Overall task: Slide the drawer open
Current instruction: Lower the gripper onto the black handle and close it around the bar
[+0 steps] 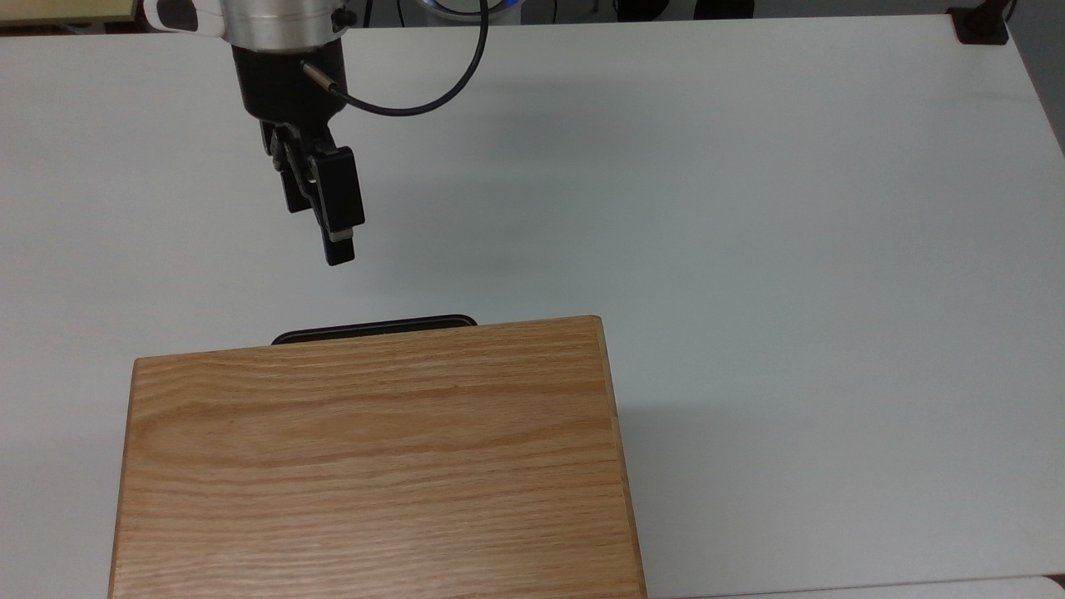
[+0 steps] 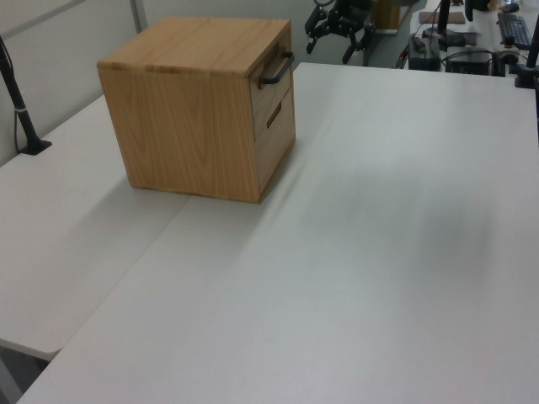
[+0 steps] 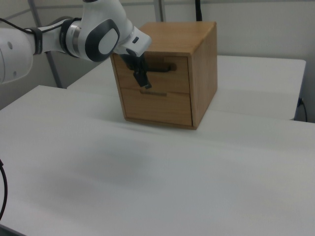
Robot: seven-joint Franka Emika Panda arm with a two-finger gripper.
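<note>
1. Drawer (image 3: 156,73): the light oak box front with its long black rounded bar handle (image 1: 374,329) sits flush in the upper slot of the larger oak cabinet (image 1: 374,466), so it appears fully shut. The cabinet stands on the white tabletop (image 1: 749,249), toward the top view's bottom left.

2. The black two-finger tool (image 1: 320,225) hangs in the air on the drawer's front side, apart from the handle and touching nothing. In the left view its fingers (image 2: 313,35) stand spread with a gap between them, so it is parted and holds nothing.

3. Judged from this, the step in hand is the approach; the grasp and the slide are not yet done.

4. Risks from here:
   - If the tool arrives too high or too low, a finger could strike the cabinet's top edge or the drawer face instead of straddling the bar.
   - The tool sits toward the top view's left end of the handle; a grip near that end may twist the drawer and make it bind.
   - Nothing visibly anchors the cabinet, so a pull could drag the whole box across the tabletop instead of opening the drawer.
</note>
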